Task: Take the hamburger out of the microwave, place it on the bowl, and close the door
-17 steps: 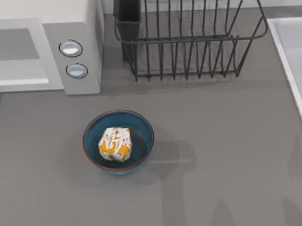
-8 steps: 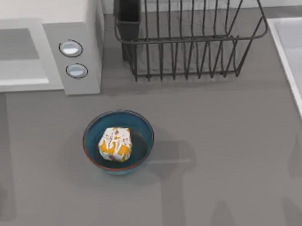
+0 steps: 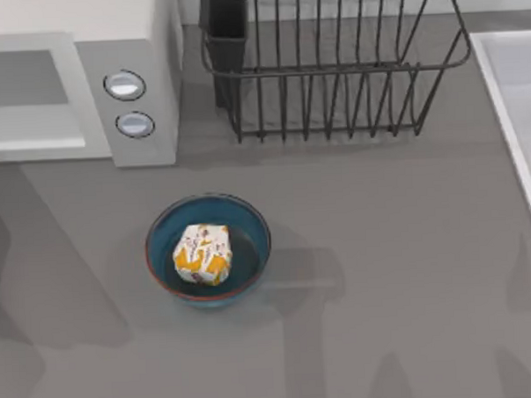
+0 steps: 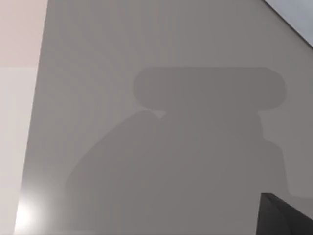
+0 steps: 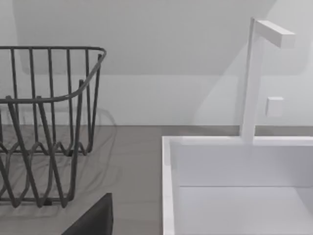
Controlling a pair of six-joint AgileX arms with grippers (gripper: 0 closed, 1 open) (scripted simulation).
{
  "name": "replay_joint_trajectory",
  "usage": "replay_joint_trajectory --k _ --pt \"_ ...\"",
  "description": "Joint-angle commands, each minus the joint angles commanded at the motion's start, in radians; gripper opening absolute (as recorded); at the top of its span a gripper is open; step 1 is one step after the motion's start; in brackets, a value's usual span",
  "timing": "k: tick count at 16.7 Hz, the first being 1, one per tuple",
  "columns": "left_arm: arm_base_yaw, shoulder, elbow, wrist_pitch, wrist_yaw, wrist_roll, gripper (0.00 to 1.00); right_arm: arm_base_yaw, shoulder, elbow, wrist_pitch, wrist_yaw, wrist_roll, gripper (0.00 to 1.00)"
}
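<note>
One white, orange-printed hamburger (image 3: 203, 254) in blue bowl (image 3: 249, 222), jaws' state untellable

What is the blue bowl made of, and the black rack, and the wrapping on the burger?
The bowl looks like glazed ceramic: shiny deep blue with a thin reddish-brown rim. The rack seems to be dark coated metal wire, all thin bent rods. The hamburger appears wrapped in paper: white, creased, with yellow-orange print.

Kitchen counter — microwave (image 3: 124, 99), dish rack (image 3: 330, 64), sink (image 5: 234, 186)
</note>
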Motion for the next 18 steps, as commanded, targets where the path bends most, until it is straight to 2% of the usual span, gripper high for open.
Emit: replay_joint_trajectory --k 4,9,11,18 --pt "-0.036 -0.037 -0.036 0.01 -0.025 -0.04 0.0 0.0 0.0 0.0 0.0 0.0 0.0 1.0" --pt "-0.256 -0.243 -0.198 0.066 -0.146 -0.234 0.0 0.0 0.0 0.0 0.0 0.0 0.0 1.0" --pt "-0.312 -0.298 -0.249 0.084 -0.184 -0.289 0.0 0.0 0.0 0.0 0.0 0.0 0.0 1.0" --pt "-0.336 -0.31 -0.263 0.087 -0.203 -0.316 0.0 0.0 0.0 0.0 0.0 0.0 0.0 1.0"
